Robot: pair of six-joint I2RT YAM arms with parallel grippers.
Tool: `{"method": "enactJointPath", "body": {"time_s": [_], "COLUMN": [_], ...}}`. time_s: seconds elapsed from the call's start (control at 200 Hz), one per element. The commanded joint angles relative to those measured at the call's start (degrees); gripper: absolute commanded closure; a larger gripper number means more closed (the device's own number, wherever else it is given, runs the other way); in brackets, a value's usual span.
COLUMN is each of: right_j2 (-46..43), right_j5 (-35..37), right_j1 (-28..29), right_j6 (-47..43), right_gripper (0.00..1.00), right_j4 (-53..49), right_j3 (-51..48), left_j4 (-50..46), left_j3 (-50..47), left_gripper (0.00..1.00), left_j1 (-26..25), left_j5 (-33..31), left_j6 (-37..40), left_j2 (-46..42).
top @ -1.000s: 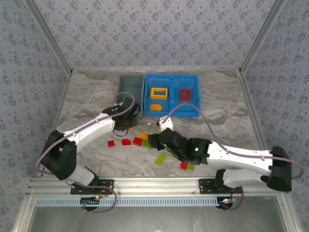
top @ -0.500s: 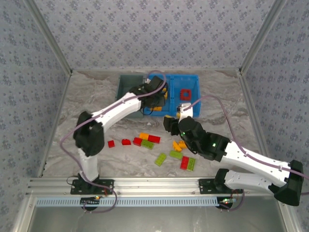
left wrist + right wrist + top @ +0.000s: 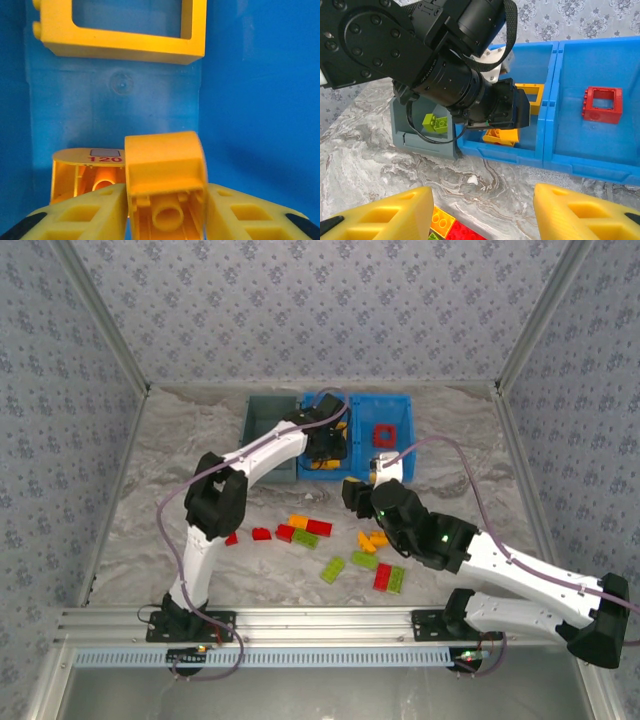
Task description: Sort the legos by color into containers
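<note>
The left wrist feed puts me right inside the left compartment of the blue tray (image 3: 250, 100). The left gripper (image 3: 165, 192) hangs low there, with an orange-yellow brick (image 3: 164, 162) sitting between its yellow fingers (image 3: 85, 212), hollow underside turned to the lens. The brick's flanks meet both fingers, but I cannot tell whether it is clamped or loose. Just behind it lies a second orange-yellow piece (image 3: 82, 167) printed "120", and further back the hollow yellow frame (image 3: 120, 42) rests on the tray floor.

The right wrist feed gives me what that close view hides. The grey bin (image 3: 422, 142) stands against the tray's left side with a lime green brick (image 3: 435, 122) inside, and the red frame (image 3: 602, 104) lies in the right compartment. The right gripper (image 3: 482, 200) hovers over the table in front of the tray, released, fingers spread wide and gripping nothing.

Overhead I get the layout. The loose legos (image 3: 318, 528) are scattered between the arm bases and the tray. There is a row of small red ones on the left, a red, orange and green cluster in the middle, and orange, green and red bricks near the right arm.

The tabletop (image 3: 170, 470) is a grey-white marbled sheet. Pale patterned wallpaper (image 3: 300, 310) lines the three walls, and an aluminium rail (image 3: 320, 620) runs along the near edge.
</note>
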Motion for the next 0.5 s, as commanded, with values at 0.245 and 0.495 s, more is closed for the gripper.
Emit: {"method": "enactJointPath", "body": {"time_s": [0.245,0.495], "right_j2": [0.59,4.72], "right_j5": [-0.55,-3.85], "right_j1": [-0.58,-0.27], "right_j6": [1.64,-0.42], "right_gripper": [0.42,0.42], "right_j4": [-1.22,-0.74], "right_j3": [-0.54,0.61], "left_j4": [-0.62,-2.38], "left_j3": [0.35,-5.34], "left_gripper": [0.46,0.49], "left_j1": [-0.25,-0.9], "left_j5": [0.97,-7.1], "left_j6": [-0.93,-3.61], "left_j2": [-4.2,-18.66]}}
